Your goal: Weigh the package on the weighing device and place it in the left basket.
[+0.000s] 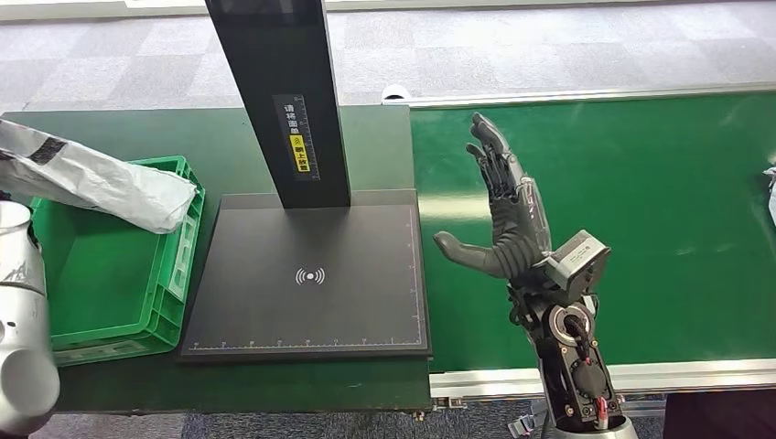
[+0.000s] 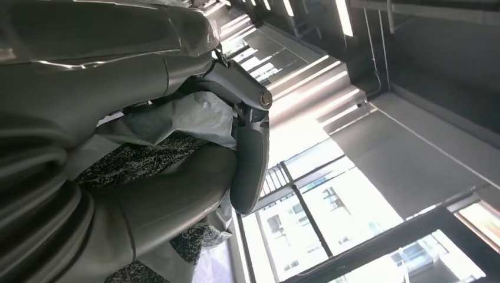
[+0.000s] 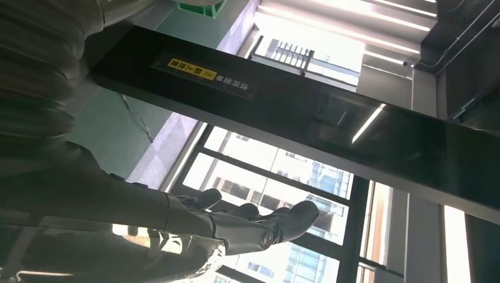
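Note:
A grey plastic package (image 1: 101, 183) with a black printed patch hangs tilted over the green basket (image 1: 174, 283) at the table's left. My left hand (image 2: 177, 135) grips it; in the left wrist view the crinkled package (image 2: 194, 112) sits between the thumb and fingers. The black weighing device (image 1: 311, 274) lies flat in the middle with nothing on its plate, its dark post (image 1: 279, 91) rising behind. My right hand (image 1: 499, 210) stands open and upright over the green belt, just right of the scale, holding nothing.
The green conveyor belt (image 1: 641, 210) runs to the right with a metal rim along its front edge. Another pale package (image 1: 770, 192) peeks in at the far right edge. The scale post stands close to my right hand.

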Tool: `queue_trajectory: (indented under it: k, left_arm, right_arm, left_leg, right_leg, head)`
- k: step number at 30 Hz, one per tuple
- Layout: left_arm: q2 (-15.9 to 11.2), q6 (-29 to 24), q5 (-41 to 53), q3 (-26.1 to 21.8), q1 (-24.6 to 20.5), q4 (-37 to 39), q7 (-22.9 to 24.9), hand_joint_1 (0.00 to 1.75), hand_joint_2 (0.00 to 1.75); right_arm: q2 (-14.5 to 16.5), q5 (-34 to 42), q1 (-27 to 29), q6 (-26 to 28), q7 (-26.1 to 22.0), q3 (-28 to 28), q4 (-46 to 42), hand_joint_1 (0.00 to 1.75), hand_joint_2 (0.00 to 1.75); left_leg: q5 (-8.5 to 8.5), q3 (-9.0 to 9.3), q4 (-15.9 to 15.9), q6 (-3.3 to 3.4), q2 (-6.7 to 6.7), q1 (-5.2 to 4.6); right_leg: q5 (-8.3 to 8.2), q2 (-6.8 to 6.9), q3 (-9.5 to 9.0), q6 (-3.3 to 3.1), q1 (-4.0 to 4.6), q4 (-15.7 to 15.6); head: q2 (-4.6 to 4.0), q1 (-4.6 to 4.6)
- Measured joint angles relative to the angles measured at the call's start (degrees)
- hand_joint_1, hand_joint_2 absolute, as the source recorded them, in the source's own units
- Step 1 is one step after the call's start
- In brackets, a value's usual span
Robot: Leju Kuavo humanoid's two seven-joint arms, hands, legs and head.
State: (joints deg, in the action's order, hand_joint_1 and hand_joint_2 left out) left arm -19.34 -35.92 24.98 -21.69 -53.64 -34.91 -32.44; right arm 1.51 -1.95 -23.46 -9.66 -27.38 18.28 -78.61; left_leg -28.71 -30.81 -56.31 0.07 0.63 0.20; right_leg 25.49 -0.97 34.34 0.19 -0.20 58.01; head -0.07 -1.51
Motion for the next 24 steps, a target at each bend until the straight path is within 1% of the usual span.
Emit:
queue_trajectory:
  k: [5,11,13,15,18,21,24]
  left_arm:
    - [-0.68,-0.39,-1.34,-2.35,-0.89,0.15,-0.94,1.75,1.75]
    - [-0.88,-0.91,-2.31,-3.57,-1.32,0.16,-1.74,1.75,1.75]
    - [-0.90,0.02,-3.13,-3.88,-1.35,0.16,-2.04,1.75,1.75]
    - [-0.84,2.40,-3.91,-4.05,-1.32,0.16,-2.35,1.75,1.75]
    - [-0.31,6.63,-4.99,-4.14,-1.04,-0.24,-4.06,1.75,1.75]
    - [1.18,11.65,-5.59,-3.27,0.11,-2.88,-4.78,1.75,1.75]
    - [3.34,16.05,-4.46,-0.13,2.20,-7.94,-4.15,1.75,1.75]
  right_arm:
    - [0.18,-0.01,-0.13,0.00,0.00,0.01,0.52,0.00,1.75]
    - [0.35,-0.02,-0.16,0.00,0.02,0.01,0.76,0.00,1.75]
    - [0.43,-0.03,-0.15,0.00,0.16,0.01,0.78,0.00,1.75]
    - [0.50,-0.10,-0.15,0.00,0.40,0.01,0.78,0.00,1.75]
    - [0.57,-0.36,-0.14,-0.11,0.64,-0.01,0.79,0.00,1.75]
    - [0.73,-0.61,-0.19,-0.31,0.70,-0.07,0.96,0.00,1.75]
    - [0.92,-0.91,-0.41,-0.45,0.72,-0.08,1.38,0.00,1.75]
  left_leg:
    - [0.00,-0.01,0.00,0.00,0.01,0.00]
    - [0.00,-0.01,0.00,0.00,0.01,0.00]
    - [0.00,0.00,0.00,0.00,0.01,0.00]
    - [0.00,0.00,0.00,0.00,0.00,0.00]
    - [0.00,0.00,0.00,0.00,0.00,0.00]
    - [0.01,-0.01,-0.01,0.00,0.02,-0.01]
    - [0.01,-0.02,-0.01,0.00,0.09,-0.03]
  right_leg:
    - [0.00,0.01,-0.01,0.00,0.00,0.00]
    - [0.00,0.01,-0.01,0.00,0.00,0.00]
    - [0.00,0.01,0.00,0.00,0.00,0.00]
    - [0.00,0.01,0.01,0.00,0.00,0.00]
    - [0.00,0.01,0.01,0.00,0.00,-0.01]
    - [0.00,0.02,0.01,0.00,0.00,-0.02]
    - [-0.01,0.08,-0.02,0.00,-0.02,-0.05]
  head:
    - [0.00,0.01]
    - [0.00,0.00]
    - [0.00,0.00]
    - [0.00,0.00]
    - [0.00,0.00]
    - [0.00,0.01]
    - [0.00,0.01]
